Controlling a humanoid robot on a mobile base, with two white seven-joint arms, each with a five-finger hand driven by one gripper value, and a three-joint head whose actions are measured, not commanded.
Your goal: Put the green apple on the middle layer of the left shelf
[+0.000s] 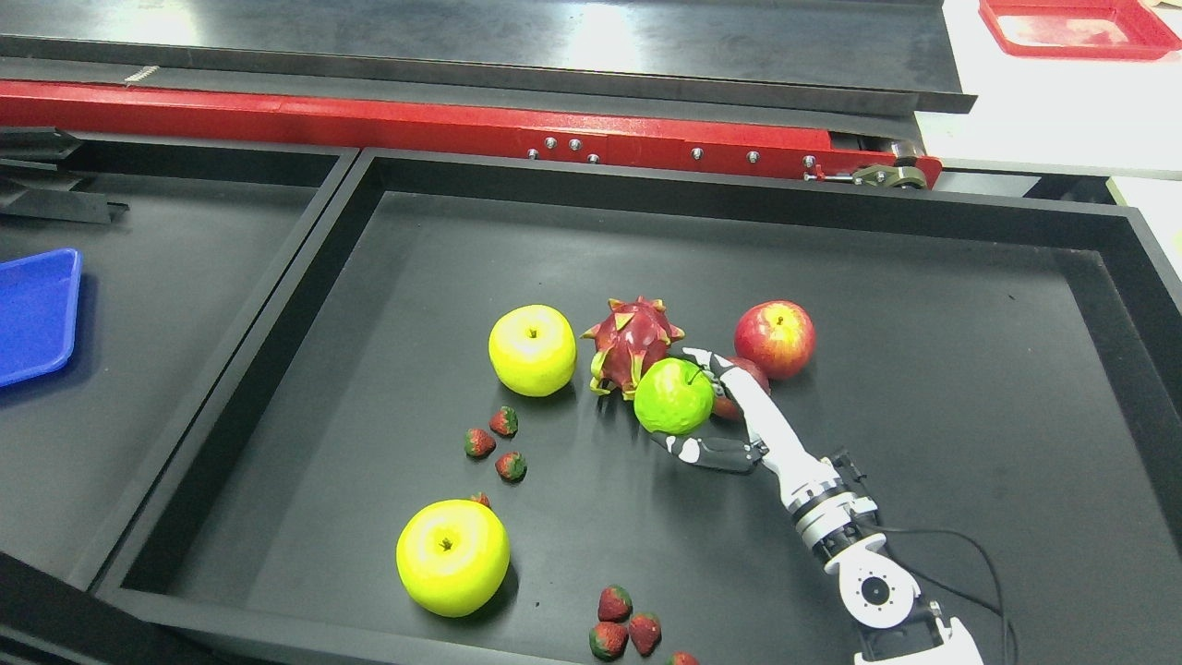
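Note:
The green apple (672, 397) lies in the middle of the big black tray (923, 240), right next to the dragon fruit (633, 342). My right hand (680, 400) comes in from the lower right and is open around the apple. Its white fingers (729, 374) curl over the apple's right and far side, and the thumb (688, 450) sits below. A red fruit (750, 371) is partly hidden behind the fingers. I cannot tell whether the apple is off the tray floor. No shelf is in sight, and the left arm is out of view.
Also in the tray are two yellow apples (533, 349) (452, 556), a red apple (776, 338) and several strawberries (494, 443) (623, 623). A second black tray (166, 277) to the left holds a blue tray (35, 314). A red rail (416, 125) runs behind.

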